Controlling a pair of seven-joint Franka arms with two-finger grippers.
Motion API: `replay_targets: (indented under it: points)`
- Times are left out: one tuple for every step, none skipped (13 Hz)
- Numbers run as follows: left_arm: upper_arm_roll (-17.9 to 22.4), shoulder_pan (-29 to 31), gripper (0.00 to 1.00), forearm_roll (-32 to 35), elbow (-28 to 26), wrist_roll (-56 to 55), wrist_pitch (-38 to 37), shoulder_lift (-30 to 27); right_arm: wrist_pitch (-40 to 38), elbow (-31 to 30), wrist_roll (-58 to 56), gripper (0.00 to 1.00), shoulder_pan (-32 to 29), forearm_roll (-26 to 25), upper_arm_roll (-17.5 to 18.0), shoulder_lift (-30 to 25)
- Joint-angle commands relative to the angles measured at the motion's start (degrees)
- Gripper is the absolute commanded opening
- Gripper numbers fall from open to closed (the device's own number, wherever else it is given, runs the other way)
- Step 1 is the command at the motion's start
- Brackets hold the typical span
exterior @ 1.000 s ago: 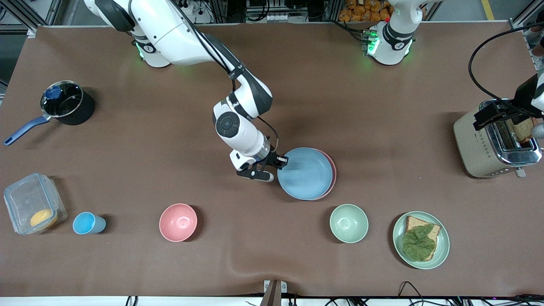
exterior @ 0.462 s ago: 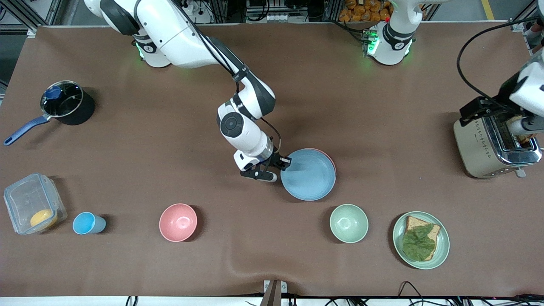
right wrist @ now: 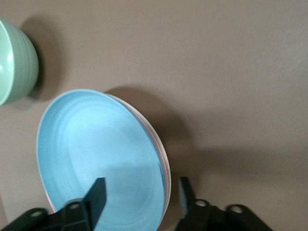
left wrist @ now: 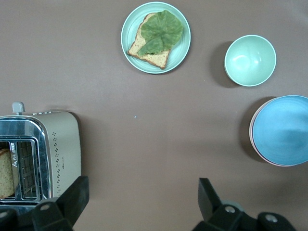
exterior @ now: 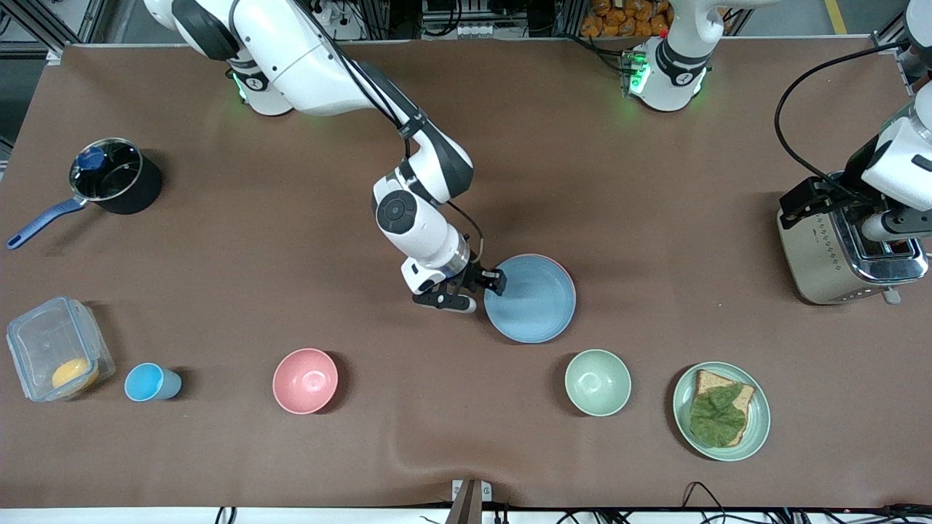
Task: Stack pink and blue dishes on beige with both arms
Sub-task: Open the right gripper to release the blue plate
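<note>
The light blue plate lies on the pale pink plate, which shows only as a thin rim. The rim of a beige plate can be made out under the pink plate. My right gripper is open at the stack's edge toward the right arm's end. One of its fingers is over the blue plate and the other is outside the rim. My left gripper is open and empty, up above the toaster. The left wrist view also shows the blue plate.
Nearer the front camera stand a green bowl, a green plate with bread and a leaf, a pink bowl, a blue cup and a clear container. A black pot sits toward the right arm's end.
The blue plate has shifted toward the left arm's end and settled over the pink plate, covering nearly all of it. The right gripper followed it. The left hand has stayed above the toaster.
</note>
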Motion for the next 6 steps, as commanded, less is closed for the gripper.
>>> replay_targets:
  points:
    - [0.98, -0.59, 1.00, -1.39, -0.99, 1.84, 0.22, -0.85, -9.56, -0.24, -4.13, 1.00, -5.15, -0.37, -0.10, -4.75]
    - [1.07, -0.15, 1.00, -1.30, -1.60, 1.93, 0.04, -1.47, -13.26, -0.32, -9.30, 1.00, -7.78, -0.54, -0.10, -6.24]
    - [1.07, 0.38, 1.00, -1.30, -2.91, 2.02, 0.21, -2.69, -17.03, -0.24, -14.48, 1.00, -10.94, -0.63, -0.10, -7.48]
    - [1.16, 0.55, 1.00, -1.30, -3.53, 2.02, 0.13, -3.48, -20.90, -0.50, -19.32, 1.00, -14.02, -0.63, -0.19, -8.88]
    - [1.25, 0.38, 1.00, -1.30, -3.36, 2.02, -0.05, -3.49, -25.03, -0.94, -22.68, 1.00, -16.40, -1.24, -0.71, -10.46]
    - [1.25, 0.29, 1.00, -1.21, -2.92, 1.59, -0.66, -3.32, -28.99, -1.20, -25.15, 1.00, -18.60, -4.12, -2.28, -11.78]
